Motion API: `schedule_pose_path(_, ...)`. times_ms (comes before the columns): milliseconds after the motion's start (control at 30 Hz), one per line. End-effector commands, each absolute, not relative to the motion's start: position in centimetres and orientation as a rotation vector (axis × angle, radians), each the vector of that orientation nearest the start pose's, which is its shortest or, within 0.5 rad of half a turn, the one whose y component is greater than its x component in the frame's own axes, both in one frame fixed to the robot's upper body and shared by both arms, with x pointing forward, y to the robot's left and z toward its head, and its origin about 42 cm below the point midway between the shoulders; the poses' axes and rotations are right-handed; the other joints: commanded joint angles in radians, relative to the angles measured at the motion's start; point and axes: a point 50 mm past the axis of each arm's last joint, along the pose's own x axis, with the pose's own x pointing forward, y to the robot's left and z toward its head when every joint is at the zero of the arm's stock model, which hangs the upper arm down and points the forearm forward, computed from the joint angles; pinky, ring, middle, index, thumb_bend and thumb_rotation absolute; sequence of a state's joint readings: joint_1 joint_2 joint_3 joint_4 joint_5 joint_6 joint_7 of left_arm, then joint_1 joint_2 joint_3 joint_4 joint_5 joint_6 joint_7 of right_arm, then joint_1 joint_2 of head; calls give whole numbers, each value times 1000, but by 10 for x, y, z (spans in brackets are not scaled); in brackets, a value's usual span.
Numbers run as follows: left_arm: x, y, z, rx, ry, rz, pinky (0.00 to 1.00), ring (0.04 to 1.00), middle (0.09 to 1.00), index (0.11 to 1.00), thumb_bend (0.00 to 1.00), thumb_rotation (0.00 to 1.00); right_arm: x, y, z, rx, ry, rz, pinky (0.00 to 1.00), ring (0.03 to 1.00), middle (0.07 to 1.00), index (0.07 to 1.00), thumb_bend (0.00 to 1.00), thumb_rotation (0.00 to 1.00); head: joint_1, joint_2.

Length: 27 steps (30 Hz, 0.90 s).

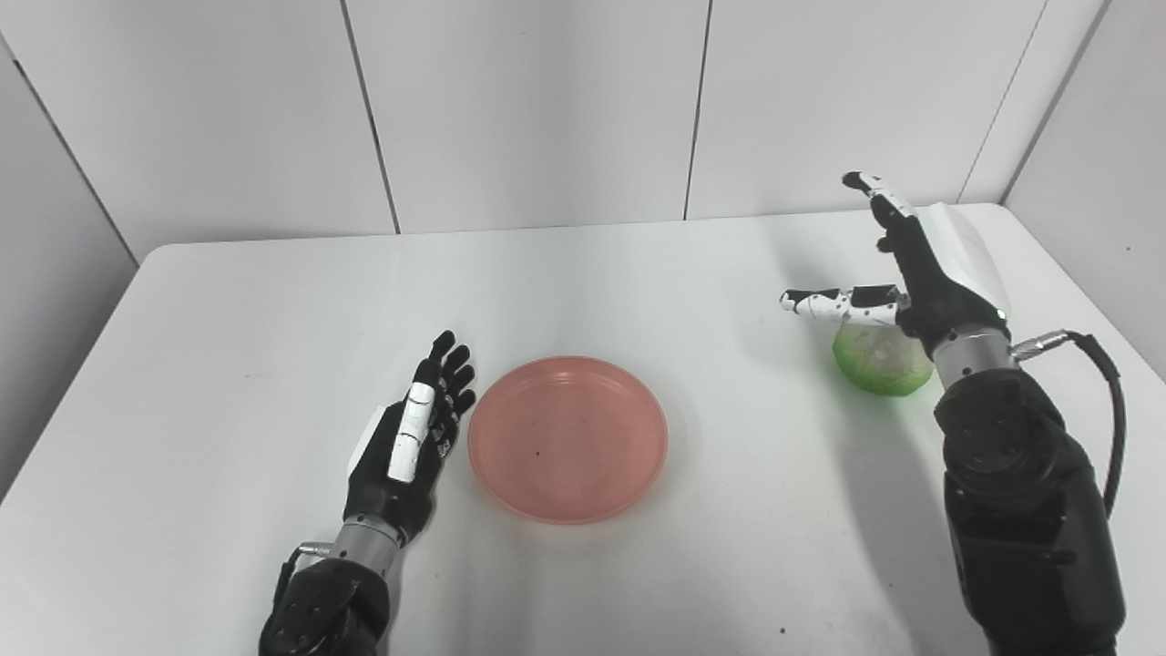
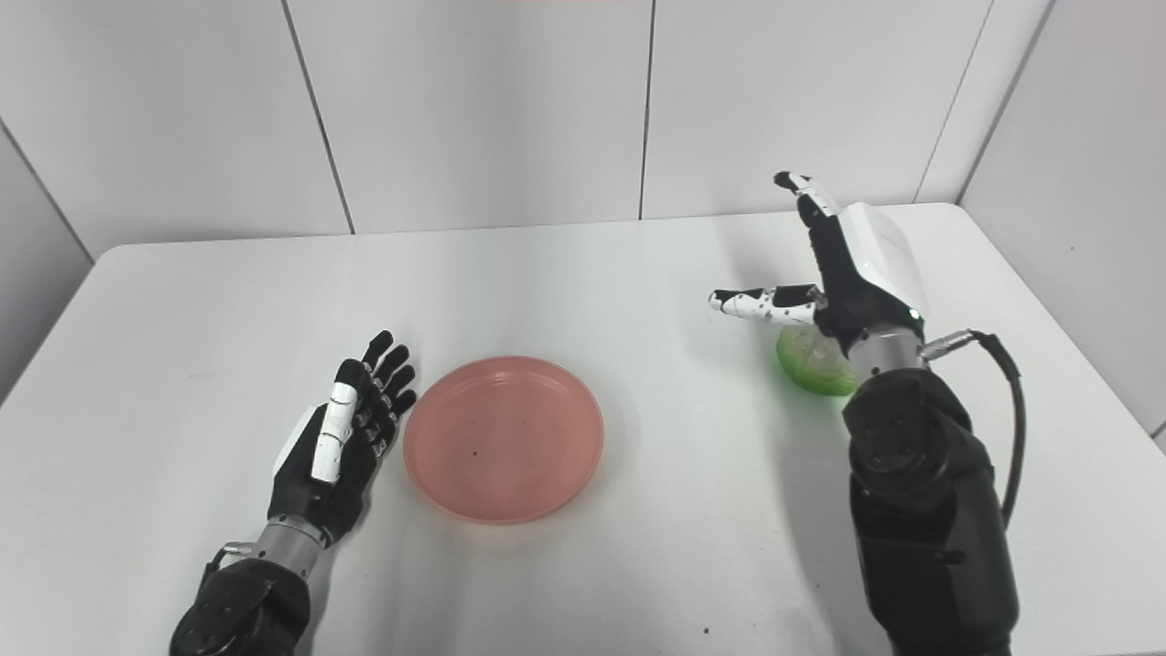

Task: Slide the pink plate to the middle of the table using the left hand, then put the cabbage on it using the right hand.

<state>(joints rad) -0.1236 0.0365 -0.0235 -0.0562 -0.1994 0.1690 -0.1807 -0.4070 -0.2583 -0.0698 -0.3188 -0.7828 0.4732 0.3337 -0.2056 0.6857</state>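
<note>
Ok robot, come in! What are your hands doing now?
Left hand open, beside pink plate. Right hand open, raised over cabbage, not gripping. Plate empty, mid-table. Nothing blocking between cabbage and plate.

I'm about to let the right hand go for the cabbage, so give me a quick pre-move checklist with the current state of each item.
1. Pink plate near the middle of the table: ok.
2. Plate empty, ready for the cabbage: ok.
3. Left hand open, beside the plate's left edge, holding nothing: ok; whether it touches the rim: cannot tell.
4. Right hand open, fingers spread above the cabbage: ok.
5. Cabbage grasped: not ok, it sits on the table.
6. Path from cabbage to plate free of other things: ok.
</note>
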Motion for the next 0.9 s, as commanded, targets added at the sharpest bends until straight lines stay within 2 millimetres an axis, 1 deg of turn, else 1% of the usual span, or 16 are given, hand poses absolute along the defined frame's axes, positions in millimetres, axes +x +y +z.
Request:
schedule_pose_path(0, 327, 199, 151, -130, -101, -280, 1000, 1000, 1000, 1000, 764, 925, 368, -285, 305, -953, -158, -232, 806, 953, 956, 903, 775, 341, -36, -2)
schedule_pose_path(33, 328, 201, 150, -137, -104, -279, 1000, 1000, 1000, 1000, 761, 926, 370, -287, 304, -989, -139, -233, 809, 959, 959, 905, 779, 347, -82, -2)
schedule_pose_path(67, 329, 205, 150, -139, -111, -278, 1000, 1000, 1000, 1000, 742, 930, 371, -288, 303, -1022, -124, -239, 849, 968, 957, 910, 809, 383, -117, -2)
schedule_pose_path(100, 329, 209, 149, -140, -117, -279, 1000, 1000, 1000, 1000, 739, 930, 373, -289, 302, -1051, -111, -245, 879, 971, 953, 909, 830, 396, -137, 0)
schedule_pose_path(133, 331, 213, 148, -147, -125, -282, 1000, 1000, 1000, 999, 747, 917, 375, -290, 301, -1082, -98, -252, 920, 977, 952, 909, 857, 418, -179, 1)
schedule_pose_path(167, 332, 216, 148, -152, -131, -285, 1000, 1000, 1000, 996, 752, 900, 375, -290, 301, -1098, -91, -257, 940, 979, 954, 910, 873, 444, -186, 0)
schedule_pose_path(200, 334, 219, 147, -163, -134, -287, 1000, 1000, 1000, 996, 753, 899, 377, -290, 300, -1107, -85, -261, 942, 979, 954, 910, 874, 447, -216, -2)
schedule_pose_path(233, 336, 222, 145, -169, -140, -289, 1000, 1000, 1000, 993, 759, 888, 378, -291, 299, -1119, -78, -269, 955, 982, 960, 912, 886, 463, -220, -2)
schedule_pose_path(267, 337, 225, 144, -170, -147, -283, 1000, 1000, 1000, 992, 766, 880, 379, -291, 297, -1131, -72, -276, 958, 982, 969, 914, 904, 490, -242, -3)
schedule_pose_path(300, 338, 228, 143, -174, -154, -273, 1000, 998, 995, 986, 774, 867, 380, -293, 296, -1144, -66, -283, 960, 981, 978, 915, 926, 517, -242, -3)
schedule_pose_path(333, 339, 231, 142, -180, -161, -260, 995, 989, 985, 976, 774, 853, 381, -293, 295, -1154, -61, -288, 962, 977, 982, 916, 941, 532, -263, -4)
schedule_pose_path(367, 339, 234, 141, -185, -163, -249, 975, 971, 966, 955, 765, 836, 381, -294, 294, -1160, -55, -292, 966, 971, 985, 917, 962, 550, -263, -4)
schedule_pose_path(467, 339, 241, 140, -190, -164, -231, 953, 954, 951, 940, 749, 841, 383, -294, 292, -1177, -32, -292, 990, 975, 990, 922, 983, 555, -289, 1)
schedule_pose_path(567, 340, 247, 139, -190, -165, -221, 943, 949, 949, 933, 742, 838, 385, -295, 289, -1192, -10, -292, 998, 982, 1000, 929, 996, 518, -302, 9)
schedule_pose_path(667, 341, 252, 141, -178, -151, -230, 944, 955, 956, 943, 748, 857, 388, -298, 288, -1202, 4, -302, 999, 990, 1000, 931, 1000, 493, -313, 16)
schedule_pose_path(867, 340, 256, 144, -163, -150, -244, 935, 951, 953, 939, 753, 858, 390, -299, 282, -1216, 40, -300, 1000, 989, 1000, 937, 1000, 496, -313, 24)
